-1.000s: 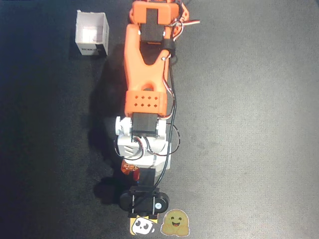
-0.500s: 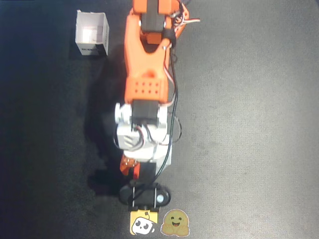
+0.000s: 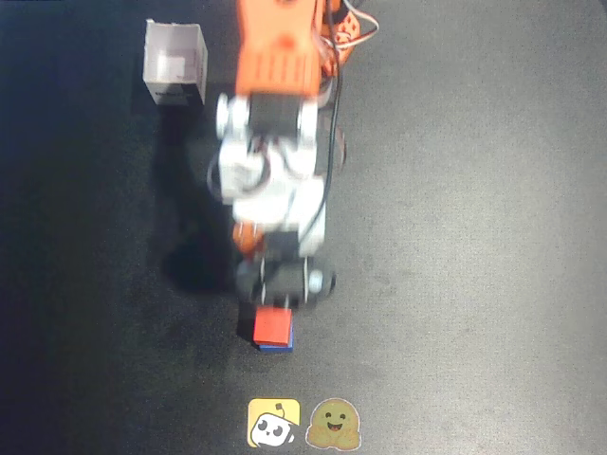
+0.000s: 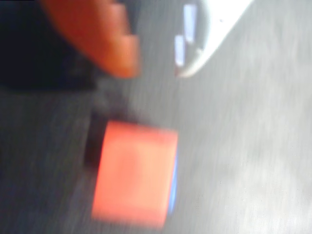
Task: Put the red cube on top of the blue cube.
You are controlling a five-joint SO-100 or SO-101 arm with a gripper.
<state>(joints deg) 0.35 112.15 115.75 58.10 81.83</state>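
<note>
Bare mat rings the red cube (image 3: pixel 273 326); arm (image 3: pixel 275 180) just above

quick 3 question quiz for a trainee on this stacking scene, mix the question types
1. True or false: the red cube sits on top of the blue cube.
2. Multiple choice: in the overhead view, the white open box is at the
A. bottom right
B. top left
C. centre
3. Short answer: in the wrist view, is the gripper touching the red cube?

Key
1. True. Only a thin blue edge shows beneath the red one in both views.
2. B
3. No. Its fingertips are apart from the cube, with bare table between them.
</note>
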